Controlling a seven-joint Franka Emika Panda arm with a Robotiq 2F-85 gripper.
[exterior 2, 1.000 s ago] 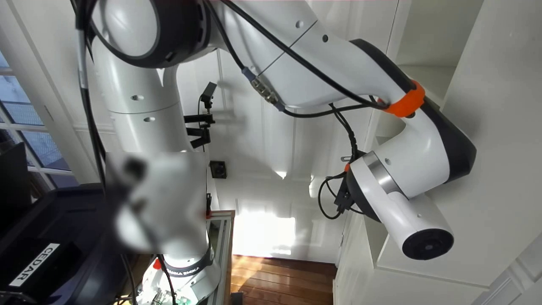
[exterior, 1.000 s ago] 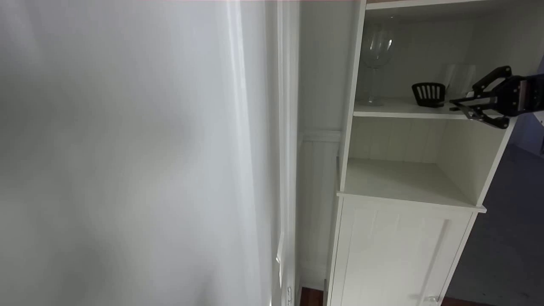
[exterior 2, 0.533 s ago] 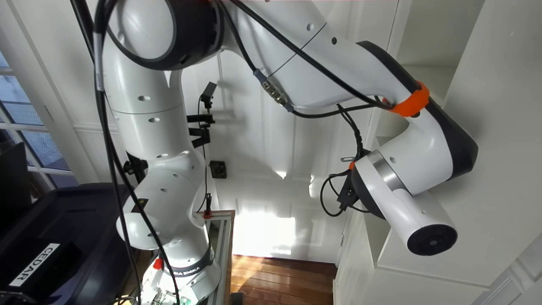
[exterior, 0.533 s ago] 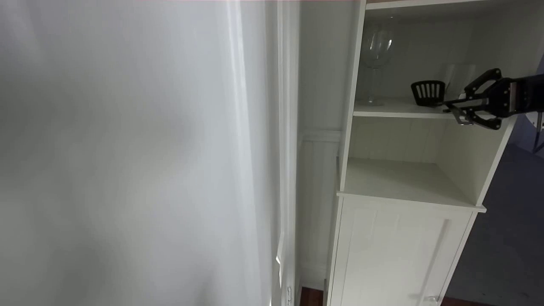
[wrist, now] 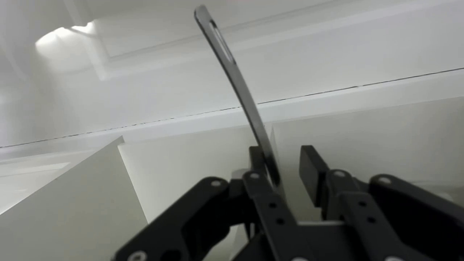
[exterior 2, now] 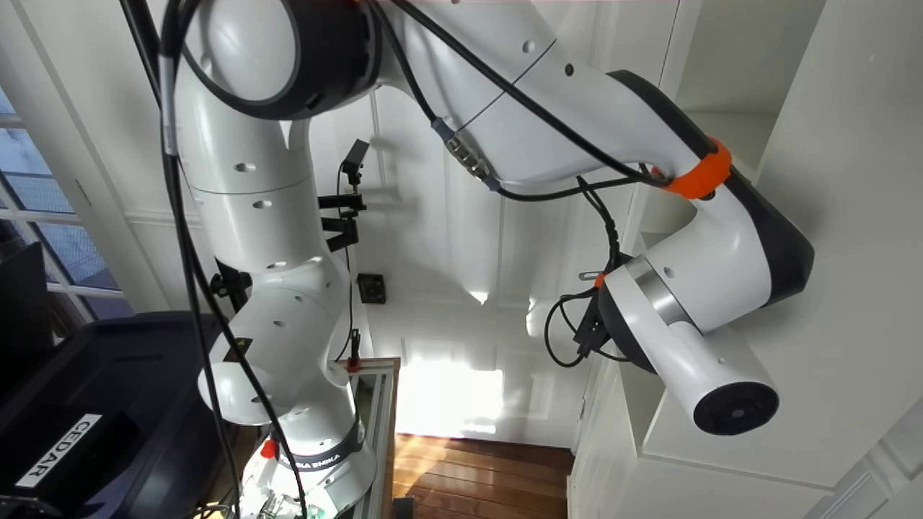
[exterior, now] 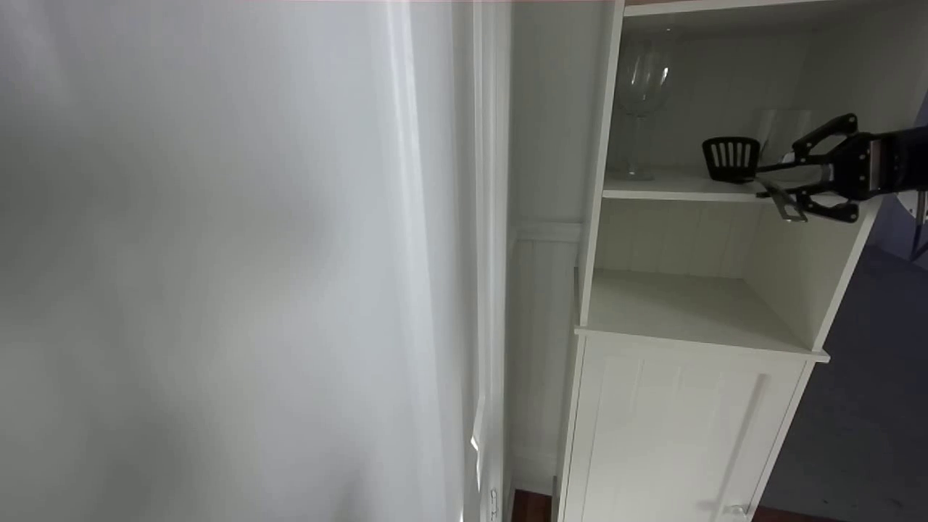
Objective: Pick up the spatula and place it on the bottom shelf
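Note:
The spatula (exterior: 731,159) has its black slotted head at the higher shelf board (exterior: 674,196) in an exterior view. Its grey handle slants down past the board's front edge. In the wrist view the spatula handle (wrist: 243,87) runs up from between the fingers, close to the left one and apart from the right one. My gripper (exterior: 760,182) is open around the handle near the head; the gripper also shows in the wrist view (wrist: 284,166). The bottom shelf (exterior: 674,304) lies below, above the panelled door. The spatula head is hidden in the wrist view.
A clear wine glass (exterior: 644,83) stands left of the spatula head on the higher board. A clear tumbler (exterior: 786,134) stands behind the gripper. The cabinet's side wall (exterior: 841,290) bounds the right. The white arm (exterior 2: 721,252) reaches in beside the cabinet.
My gripper has moved left toward the spatula head in an exterior view, and its fingers have spread wider. The handle's end has swung lower. The head has barely moved.

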